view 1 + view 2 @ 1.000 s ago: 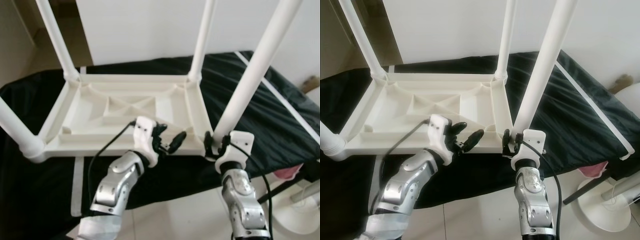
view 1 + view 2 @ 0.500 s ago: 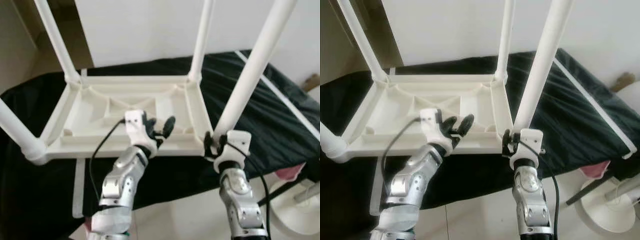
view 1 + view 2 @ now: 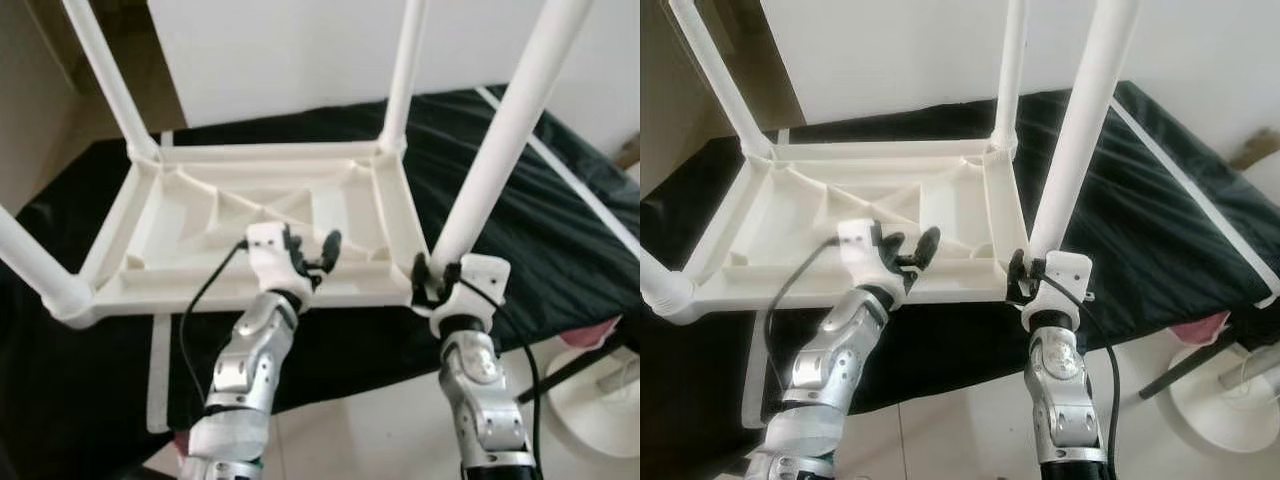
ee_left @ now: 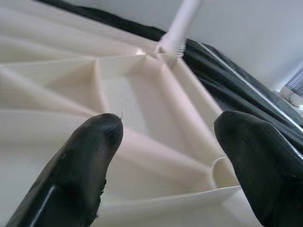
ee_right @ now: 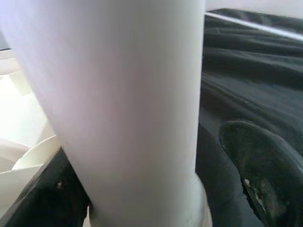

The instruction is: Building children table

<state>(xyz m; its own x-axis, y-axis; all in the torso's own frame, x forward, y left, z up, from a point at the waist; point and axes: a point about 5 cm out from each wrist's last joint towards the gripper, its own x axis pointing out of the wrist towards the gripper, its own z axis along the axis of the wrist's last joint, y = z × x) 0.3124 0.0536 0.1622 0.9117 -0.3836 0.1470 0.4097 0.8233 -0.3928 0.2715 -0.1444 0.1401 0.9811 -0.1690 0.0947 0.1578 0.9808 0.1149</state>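
Note:
A white plastic children's table [image 3: 260,155] lies upside down on a black cloth, with its legs pointing up. My left gripper [image 3: 312,245] is open and hovers just over the table's near rim, with nothing between its fingers [image 4: 94,156]. The ribbed underside lies beyond it. My right gripper [image 3: 432,275] straddles the base of the near right leg [image 3: 500,140]. In the right wrist view the leg [image 5: 123,104] stands between the fingers. One finger rests against it and the other finger [image 5: 258,165] stands a little off it.
The black cloth [image 3: 560,240] covers a low surface that ends just in front of me. A white round stand base [image 3: 610,400] and something pink [image 3: 592,332] sit at the lower right on the tiled floor [image 3: 380,430]. A white wall rises behind.
My left gripper has swung left and forward, from pointing right along the near rim to pointing over it. The right gripper has stayed at the leg.

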